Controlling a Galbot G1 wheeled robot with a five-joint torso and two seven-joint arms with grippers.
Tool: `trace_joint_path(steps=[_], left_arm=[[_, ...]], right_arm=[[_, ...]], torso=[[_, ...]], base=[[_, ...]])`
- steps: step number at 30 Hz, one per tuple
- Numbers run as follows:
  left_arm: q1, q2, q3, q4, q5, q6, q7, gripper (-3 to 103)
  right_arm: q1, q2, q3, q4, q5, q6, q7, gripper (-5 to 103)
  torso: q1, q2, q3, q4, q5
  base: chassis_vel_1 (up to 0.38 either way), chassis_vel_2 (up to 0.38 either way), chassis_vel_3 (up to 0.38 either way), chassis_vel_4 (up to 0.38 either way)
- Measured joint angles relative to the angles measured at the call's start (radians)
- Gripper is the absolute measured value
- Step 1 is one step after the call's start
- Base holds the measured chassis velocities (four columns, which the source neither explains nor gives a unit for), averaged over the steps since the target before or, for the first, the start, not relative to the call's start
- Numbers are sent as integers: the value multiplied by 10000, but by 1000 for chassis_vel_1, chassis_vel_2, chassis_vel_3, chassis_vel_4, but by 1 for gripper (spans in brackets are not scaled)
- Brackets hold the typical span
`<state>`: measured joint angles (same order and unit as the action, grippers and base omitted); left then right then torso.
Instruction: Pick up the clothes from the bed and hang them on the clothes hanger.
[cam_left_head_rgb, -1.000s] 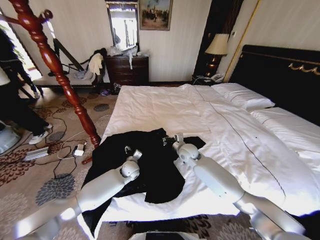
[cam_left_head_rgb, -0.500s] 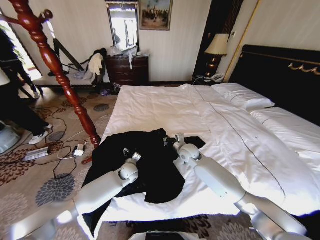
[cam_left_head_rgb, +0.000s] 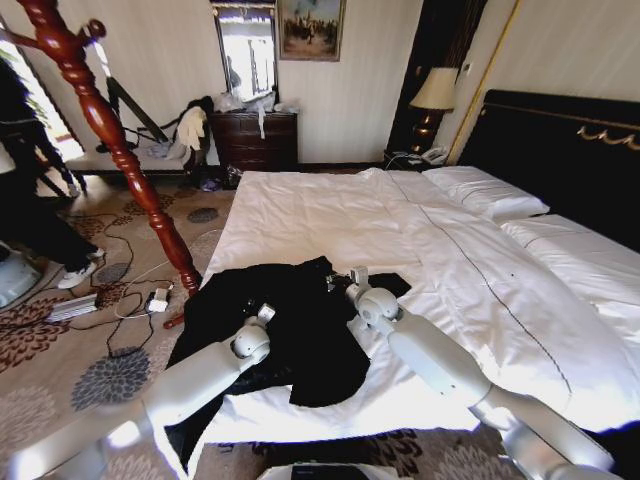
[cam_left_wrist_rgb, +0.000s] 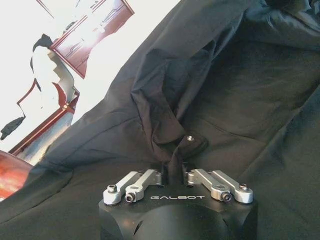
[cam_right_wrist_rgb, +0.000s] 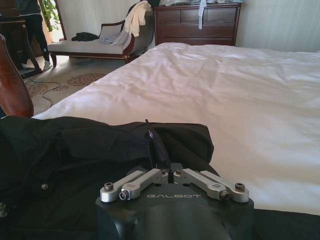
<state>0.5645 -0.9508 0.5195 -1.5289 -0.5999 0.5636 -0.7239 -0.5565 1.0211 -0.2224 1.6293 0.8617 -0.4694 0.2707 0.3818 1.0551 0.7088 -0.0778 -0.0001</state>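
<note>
left gripper (cam_left_wrist_rgb: 173, 167): fingers drawn together, a raised fold of the black jacket (cam_left_wrist_rgb: 210, 100) pinched between them; a small metal snap sits on the fabric just beyond the tips. in the head view this gripper (cam_left_head_rgb: 264, 314) rests on the jacket's middle, toward the bed's left edge.

right gripper (cam_right_wrist_rgb: 167, 162): fingers closed on a thin upstanding edge of the same jacket, at the side that meets bare sheet. in the head view it (cam_left_head_rgb: 351, 279) sits at the garment's far right part, near the centre of the mattress.

black jacket (cam_left_head_rgb: 290, 320): lies crumpled on the near left corner of the bed (cam_left_head_rgb: 470, 290), part of it hanging over the left side toward the floor. both grippers touch it, well apart from each other.

surroundings: a turned red-brown wooden post (cam_left_head_rgb: 110, 140) stands tilted just beside the bed's left edge, close to the jacket. cables (cam_left_head_rgb: 110, 290) and a small white box lie on the patterned carpet at its foot. white pillows (cam_left_head_rgb: 485, 195) rest against the black headboard (cam_left_head_rgb: 560, 150). a dark wooden dresser (cam_left_head_rgb: 258, 140) stands at the far wall, a lamp (cam_left_head_rgb: 433, 95) to its right, a bench with pale clothing (cam_right_wrist_rgb: 95, 45) to its left.
</note>
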Motion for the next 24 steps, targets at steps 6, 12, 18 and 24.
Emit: trace_joint_path(steps=[6, 12, 18, 24], left_arm=[[19, 106, -83, -127, -11, -24, -53, 2], [145, 257, -350, -381, -203, -24, -182, 2], [154, 602, -885, -1001, -646, -131, -288, 2], [-570, 744, -1787, -1641, -1593, -6, -275, 2]], right_arm=[[-37, -16, 7, 42, -16, 41, 7, 0], [-85, -104, 68, 277, -2, 64, 55, 0], [-101, -291, 354, 661, 134, 90, 142, 0], [-76, -609, 808, 1321, 510, 68, 389, 0]], torso=[[0, 0, 0, -1, 0], [0, 0, 0, -1, 0], [0, 0, 1, 1, 1], [0, 0, 0, 1, 1]], base=[[0, 0, 0, 0], [0, 0, 0, 0], [0, 0, 0, 0], [0, 0, 0, 0]])
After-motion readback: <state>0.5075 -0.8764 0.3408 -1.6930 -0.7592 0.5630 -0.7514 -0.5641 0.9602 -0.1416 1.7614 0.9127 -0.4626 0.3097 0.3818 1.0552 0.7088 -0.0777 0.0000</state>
